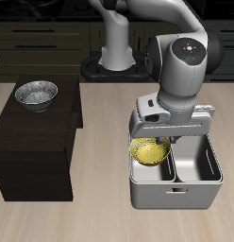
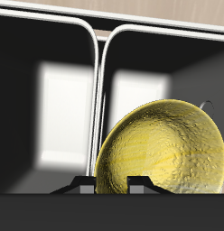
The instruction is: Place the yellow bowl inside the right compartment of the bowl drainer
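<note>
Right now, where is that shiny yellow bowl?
The yellow bowl hangs tilted in the robot's gripper, over one well of the grey bowl drainer, to the right of the dark cabinet.

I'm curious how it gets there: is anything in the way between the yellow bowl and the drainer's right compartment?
Only the central divider. The gripper holds the yellow bowl tilted over the other well of the bowl drainer. The right compartment beyond the divider looks empty.

Silver-grey speckled bowl atop dark cabinet, well apart frm drainer.
</note>
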Robot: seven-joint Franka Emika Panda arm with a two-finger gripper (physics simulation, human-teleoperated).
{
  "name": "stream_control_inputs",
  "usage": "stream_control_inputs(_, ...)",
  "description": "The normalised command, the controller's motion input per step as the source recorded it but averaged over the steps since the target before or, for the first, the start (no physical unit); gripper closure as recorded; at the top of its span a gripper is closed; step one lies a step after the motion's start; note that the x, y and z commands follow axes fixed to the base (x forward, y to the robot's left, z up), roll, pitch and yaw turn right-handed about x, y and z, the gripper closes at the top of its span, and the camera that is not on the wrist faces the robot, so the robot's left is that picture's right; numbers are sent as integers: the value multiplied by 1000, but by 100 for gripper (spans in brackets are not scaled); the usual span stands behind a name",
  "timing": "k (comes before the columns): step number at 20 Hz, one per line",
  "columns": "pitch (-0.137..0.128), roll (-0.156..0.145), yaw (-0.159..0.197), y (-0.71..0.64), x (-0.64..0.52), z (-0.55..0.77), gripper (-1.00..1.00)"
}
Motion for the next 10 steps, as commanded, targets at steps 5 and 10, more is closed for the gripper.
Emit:
stream_control_inputs(5, -5, -7, 10, 6, -43, -28, -100)
stream_control_inputs(10, -6, 5, -7, -9, -38, 67, -100)
